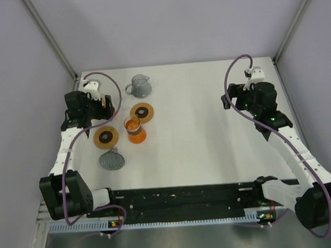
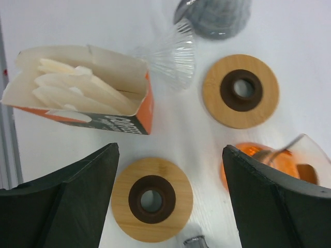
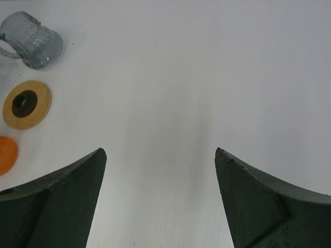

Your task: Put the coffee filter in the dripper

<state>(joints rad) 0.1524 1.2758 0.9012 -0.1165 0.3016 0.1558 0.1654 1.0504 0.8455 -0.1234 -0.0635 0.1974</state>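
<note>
An orange box (image 2: 132, 116) lies open on its side with white paper coffee filters (image 2: 72, 85) in it. A clear ribbed glass dripper (image 2: 170, 54) lies beside the box. An orange-bottomed glass carafe stands on the left part of the table and shows partly behind my finger in the left wrist view (image 2: 266, 160). A grey dripper (image 1: 111, 159) sits nearer the front. My left gripper (image 1: 103, 105) hovers open and empty over the box area (image 2: 170, 147). My right gripper (image 1: 231, 101) is open and empty above bare table (image 3: 160, 150).
Two wooden discs with dark centre holes lie flat, one (image 1: 142, 112) beside the orange-bottomed carafe and one (image 1: 106, 137) to its left. A grey glass mug (image 1: 141, 86) stands at the back. The table's left edge rail (image 2: 6, 144) runs close to the box.
</note>
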